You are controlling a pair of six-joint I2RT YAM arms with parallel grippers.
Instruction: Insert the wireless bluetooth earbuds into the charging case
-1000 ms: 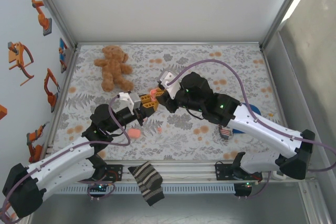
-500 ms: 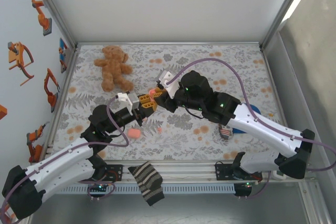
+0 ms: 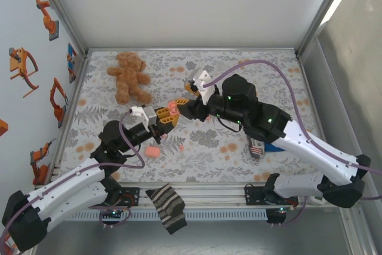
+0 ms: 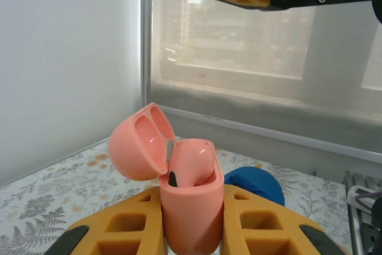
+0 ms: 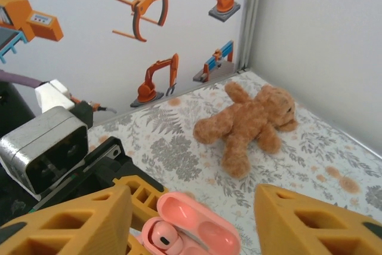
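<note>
Since the right fingers [image 5: 77, 219] have drawn back from it, spread and empty, the charging case [image 4: 186, 207] sits pinched in the left fingers [image 4: 113, 231], lid open, one earbud [image 4: 197, 156] seated, right of the teddy bear [image 3: 129, 76].

Robotics laboratory test cell. An aluminium frame [image 3: 61, 10] and white panels [image 3: 191, 4] enclose a floral-cloth table [image 3: 268, 70]; orange robot-arm stickers [image 3: 22, 67] mark the panel to the left of the left gripper [image 3: 169, 116].
</note>
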